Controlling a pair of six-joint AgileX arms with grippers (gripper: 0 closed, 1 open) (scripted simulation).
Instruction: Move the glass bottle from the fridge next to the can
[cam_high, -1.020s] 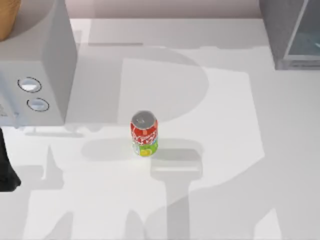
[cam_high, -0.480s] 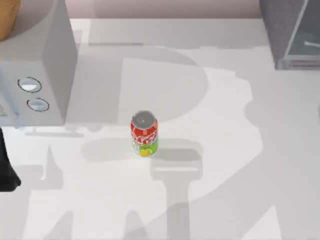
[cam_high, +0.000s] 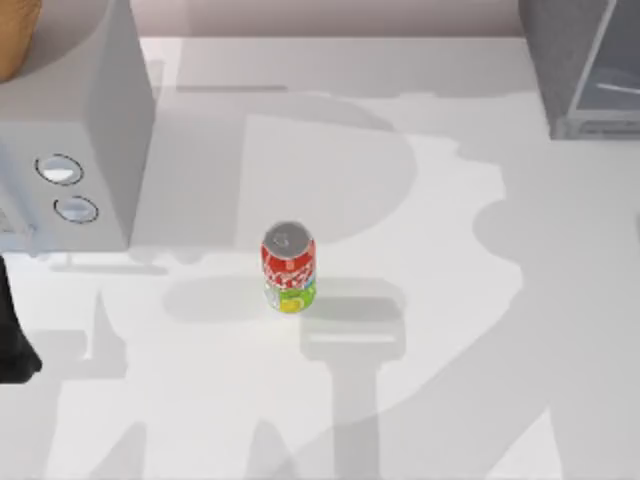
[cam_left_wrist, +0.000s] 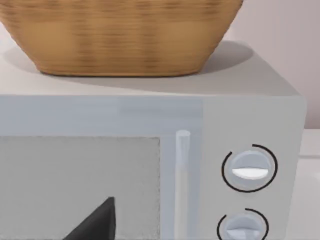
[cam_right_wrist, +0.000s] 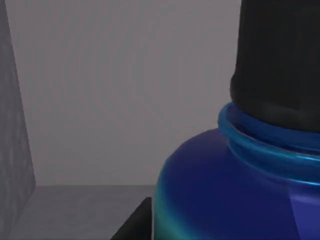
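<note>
The red can (cam_high: 289, 268) stands upright near the table's middle. The grey fridge (cam_high: 575, 70) sits at the back right corner, its bluish door panel (cam_high: 612, 75) angled outward. In the right wrist view the glass bottle (cam_right_wrist: 235, 190) is very close, with its blue shoulder and black cap (cam_right_wrist: 277, 65), and the fridge's grey inner walls (cam_right_wrist: 115, 90) lie behind it. A dark part of my right gripper (cam_right_wrist: 134, 224) sits right beside the bottle's shoulder. My left arm (cam_high: 14, 340) is parked at the table's left edge, and a dark tip of my left gripper (cam_left_wrist: 95, 224) points at the microwave's front.
A light grey microwave (cam_high: 70, 140) with two round knobs (cam_high: 60, 170) fills the back left, with a wicker basket (cam_left_wrist: 120, 35) on top. Open white tabletop (cam_high: 450, 330) surrounds the can on all sides.
The can and the left arm have not moved. The arm's shadow on the table's right side has changed shape and spread lower.
</note>
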